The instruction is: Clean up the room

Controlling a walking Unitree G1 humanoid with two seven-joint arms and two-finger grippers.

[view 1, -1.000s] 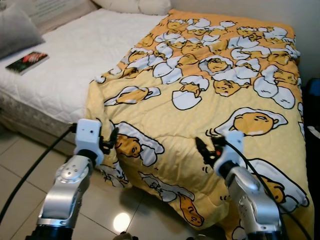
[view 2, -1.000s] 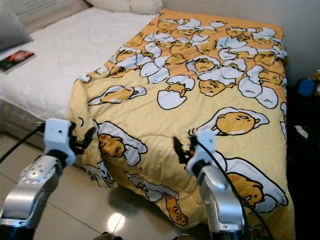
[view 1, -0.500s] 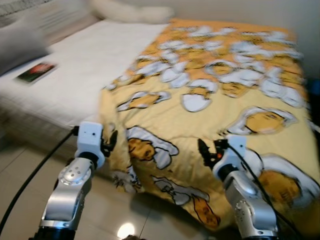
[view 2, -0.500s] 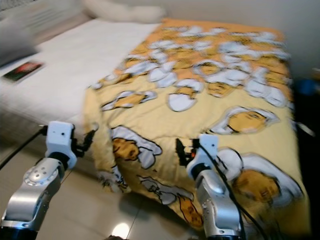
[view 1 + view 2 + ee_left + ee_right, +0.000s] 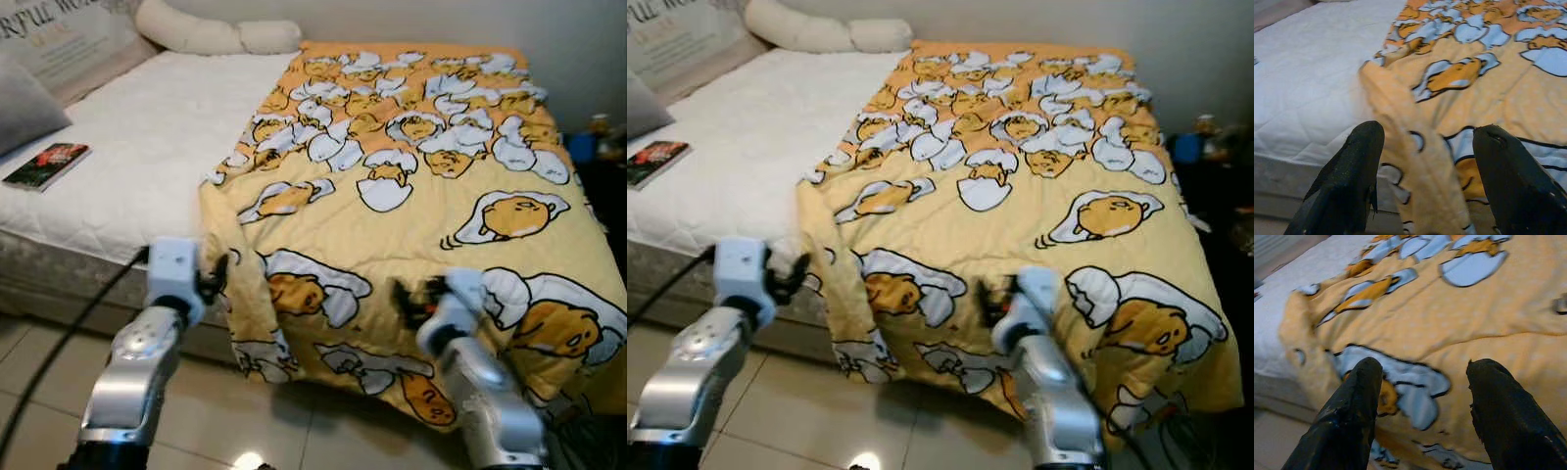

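- Blanket (image 5: pixel 411 196): soft matt cloth, printed; we note a rumpled fold between the left gripper's (image 5: pixel 1422 181) fingers (image 5: pixel 1347 186).
- Mattress (image 5: pixel 147 137): white quilted cloth, matt.
- Fingers: black, finely grainy, matt.
- Floor (image 5: pixel 255 421): glossy tile, reflecting light.
- Book (image 5: pixel 46 164): glossy cover.

Left tool (image 5: pixel 1422 181) fingers spread wide, right tool (image 5: pixel 1422 413) likewise, both arms raised forward

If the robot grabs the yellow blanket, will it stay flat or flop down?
Probably flop: the blanket already droops in soft folds over the bed's edge. It may bunch up where the left end effector straddles a raised fold. It looks thin, so likely light.
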